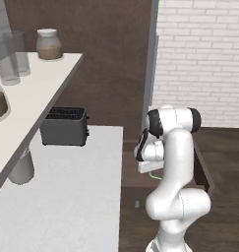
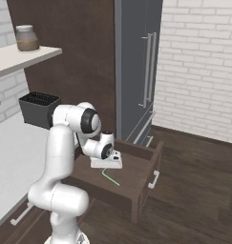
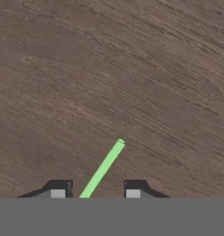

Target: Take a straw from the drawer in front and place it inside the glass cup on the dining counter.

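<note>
The drawer [image 2: 145, 185] stands pulled open in front of the base, its dark wood side wall [image 1: 201, 167] showing past the arm. On its floor lies the light green straw [image 3: 104, 167] [image 2: 110, 177] [image 1: 154, 174]. My gripper [image 3: 96, 192] [image 2: 106, 167] points down into the drawer right over one end of the straw. The straw runs up between the two fingertips [image 3: 58, 190], closer to the left one, with a visible gap on both sides. The jaws stand apart and grip nothing. The glass cup and the dining counter are out of view.
A black toaster [image 1: 64, 126] [image 2: 38, 109] sits on the white worktop [image 1: 76, 197] to the left. Above it a white shelf [image 1: 42, 88] carries a jar [image 1: 48, 44] and two tall greyish glasses [image 1: 10, 59]. A tall grey cabinet [image 2: 136, 71] stands behind the drawer.
</note>
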{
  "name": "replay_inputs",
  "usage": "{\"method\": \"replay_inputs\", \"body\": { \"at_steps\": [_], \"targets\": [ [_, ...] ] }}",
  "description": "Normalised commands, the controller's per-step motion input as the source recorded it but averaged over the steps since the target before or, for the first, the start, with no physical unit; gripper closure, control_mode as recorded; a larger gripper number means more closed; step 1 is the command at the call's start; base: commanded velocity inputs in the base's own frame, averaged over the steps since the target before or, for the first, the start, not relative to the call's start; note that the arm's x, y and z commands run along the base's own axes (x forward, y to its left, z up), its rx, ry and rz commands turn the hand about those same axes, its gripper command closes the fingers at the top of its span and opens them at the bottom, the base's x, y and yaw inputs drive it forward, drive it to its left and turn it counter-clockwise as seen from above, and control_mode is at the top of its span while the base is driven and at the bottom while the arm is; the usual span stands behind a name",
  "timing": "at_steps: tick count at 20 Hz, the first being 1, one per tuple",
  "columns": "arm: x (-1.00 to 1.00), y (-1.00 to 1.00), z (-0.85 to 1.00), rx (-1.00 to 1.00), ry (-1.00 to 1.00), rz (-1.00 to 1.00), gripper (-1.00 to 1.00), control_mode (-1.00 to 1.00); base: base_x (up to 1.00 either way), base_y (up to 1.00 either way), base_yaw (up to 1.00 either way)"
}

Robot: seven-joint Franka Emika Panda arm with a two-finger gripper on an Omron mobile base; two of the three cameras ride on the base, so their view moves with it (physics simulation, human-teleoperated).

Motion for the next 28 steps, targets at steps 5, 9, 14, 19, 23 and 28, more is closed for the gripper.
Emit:
{"method": "replay_inputs", "body": {
  "at_steps": [5, 9, 14, 19, 23, 28],
  "targets": [
    [-0.09, -0.03, -0.13, 0.00, 0.00, 0.00, 1.00, -1.00, 0.00, 0.00, 0.00],
    [-0.04, -0.12, -0.01, 0.00, 0.00, 0.00, 1.00, -1.00, 0.00, 0.00, 0.00],
    [-0.15, -0.05, 0.28, 0.04, -0.01, 0.00, 1.00, -1.00, 0.00, 0.00, 0.00],
    [-0.57, -0.02, 0.99, 0.13, -0.21, -0.02, 1.00, -1.00, 0.00, 0.00, 0.00],
    [-0.51, 0.00, 1.00, 0.14, -0.30, -0.09, 1.00, -1.00, 0.00, 0.00, 0.00],
    [-0.18, 0.06, 1.00, 0.08, -0.17, -0.15, 1.00, -1.00, 0.00, 0.00, 0.00]
  ]
}}
